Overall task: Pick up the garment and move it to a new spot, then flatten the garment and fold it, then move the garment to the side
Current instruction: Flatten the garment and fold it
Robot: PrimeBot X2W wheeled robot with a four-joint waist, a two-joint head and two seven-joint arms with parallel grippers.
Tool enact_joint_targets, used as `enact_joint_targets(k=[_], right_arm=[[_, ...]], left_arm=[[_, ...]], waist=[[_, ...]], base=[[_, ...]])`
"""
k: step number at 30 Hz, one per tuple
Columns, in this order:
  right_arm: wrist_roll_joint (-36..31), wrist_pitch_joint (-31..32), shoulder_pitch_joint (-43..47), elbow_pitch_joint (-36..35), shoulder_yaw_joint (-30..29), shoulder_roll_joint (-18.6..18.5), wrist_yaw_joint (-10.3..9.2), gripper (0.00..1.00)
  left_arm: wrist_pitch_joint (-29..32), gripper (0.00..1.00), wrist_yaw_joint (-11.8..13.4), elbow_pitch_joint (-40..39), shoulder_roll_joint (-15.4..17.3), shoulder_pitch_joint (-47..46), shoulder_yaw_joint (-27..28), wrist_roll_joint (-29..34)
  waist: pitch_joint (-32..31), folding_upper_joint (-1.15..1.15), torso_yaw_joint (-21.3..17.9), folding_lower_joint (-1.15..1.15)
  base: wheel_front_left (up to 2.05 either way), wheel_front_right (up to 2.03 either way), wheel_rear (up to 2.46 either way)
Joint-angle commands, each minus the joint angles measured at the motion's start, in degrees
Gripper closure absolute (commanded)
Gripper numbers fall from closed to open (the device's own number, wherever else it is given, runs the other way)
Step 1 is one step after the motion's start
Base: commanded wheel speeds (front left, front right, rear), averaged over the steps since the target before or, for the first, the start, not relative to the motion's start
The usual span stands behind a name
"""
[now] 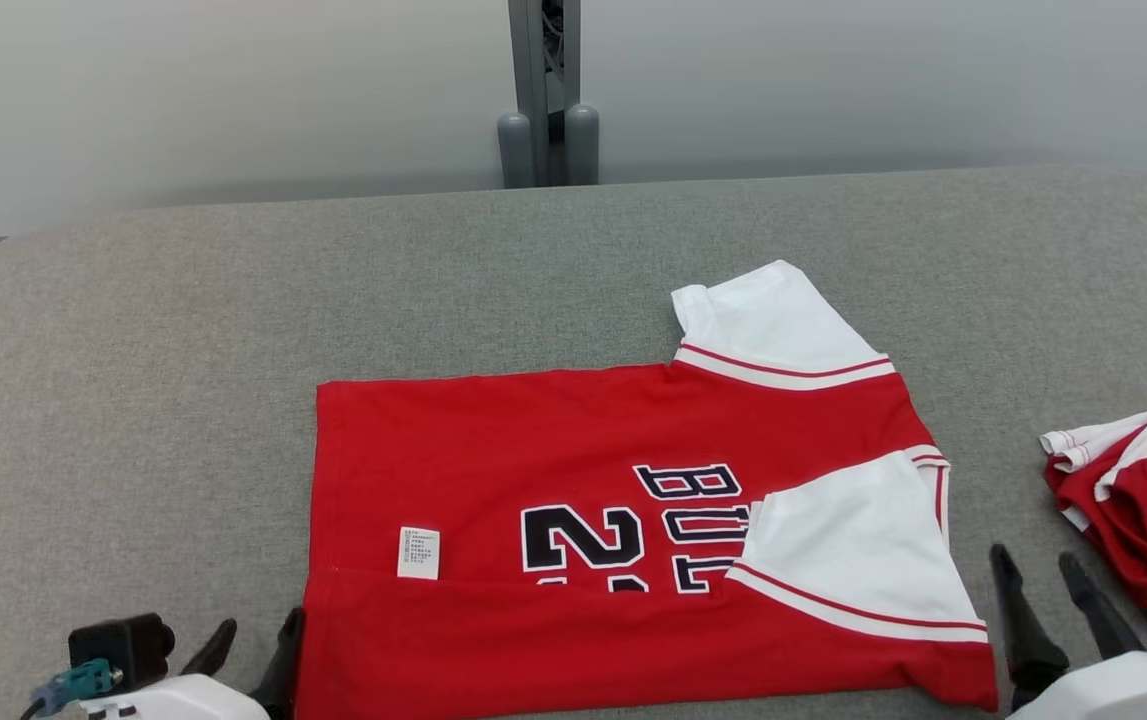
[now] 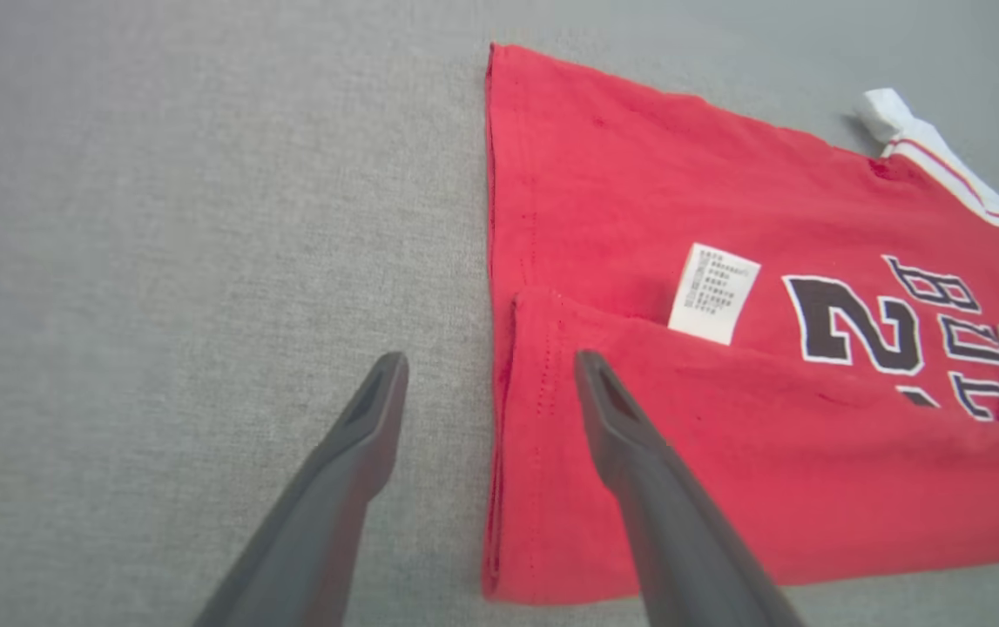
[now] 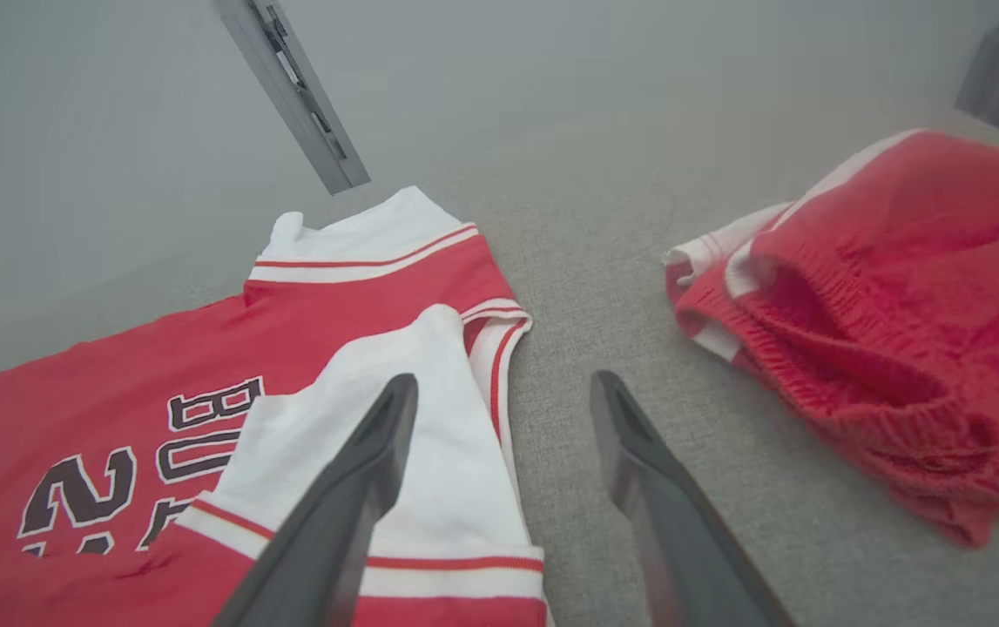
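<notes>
The garment (image 1: 553,470) is a red jersey with white sleeves and dark lettering, lying flat on the grey table (image 1: 183,350). Its near edge is folded up over the body, and one white sleeve (image 1: 853,540) lies folded inward. A white label (image 2: 712,292) peeks from under the fold. My left gripper (image 1: 258,625) stands open at the garment's near left corner (image 2: 508,435), one finger above the cloth and one above the table. My right gripper (image 1: 1033,555) is open beside the right edge, holding nothing. In the right wrist view one right finger (image 3: 360,470) hangs over the sleeve (image 3: 412,418).
A second red and white garment (image 1: 1143,500) lies crumpled at the table's right edge, close to my right gripper (image 3: 503,379). A grey post (image 1: 545,90) stands behind the table's far edge. Bare grey table stretches to the left and beyond the jersey.
</notes>
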Motion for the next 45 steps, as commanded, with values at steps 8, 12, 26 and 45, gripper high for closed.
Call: enact_joint_targets(k=[8, 12, 26, 45], right_arm=[[-2.7, -0.8, -7.9, -3.5, -4.2, -0.5, -0.02, 0.00], [-3.4, -0.5, -13.6, -3.8, -5.3, -2.3, -0.02, 0.00], [-3.6, 2.3, -39.8, 5.5, -1.8, -9.3, -0.02, 0.00], [2.2, 14.4, -62.8, 32.2, 21.8, -15.3, -0.02, 0.00]], left_arm=[[-7.8, 0.00, 2.9, -4.0, 0.0, -5.5, 1.8, 5.2], [-10.0, 0.00, 3.8, -5.7, 0.0, -9.3, 1.5, 7.6], [-9.4, 0.00, -0.1, -3.0, -0.6, -28.3, -2.2, 10.3], [2.9, 0.00, -10.6, 17.4, -2.6, -43.7, -7.7, 3.9]], waist=[[-1.1, 0.00, -0.6, 0.00], [-0.8, 0.00, -0.7, 0.00], [9.1, 0.00, 2.7, 0.00], [23.3, 0.00, 7.2, 0.00]], base=[[0.00, 0.00, 0.00], [0.00, 0.00, 0.00], [0.00, 0.00, 0.00], [0.00, 0.00, 0.00]])
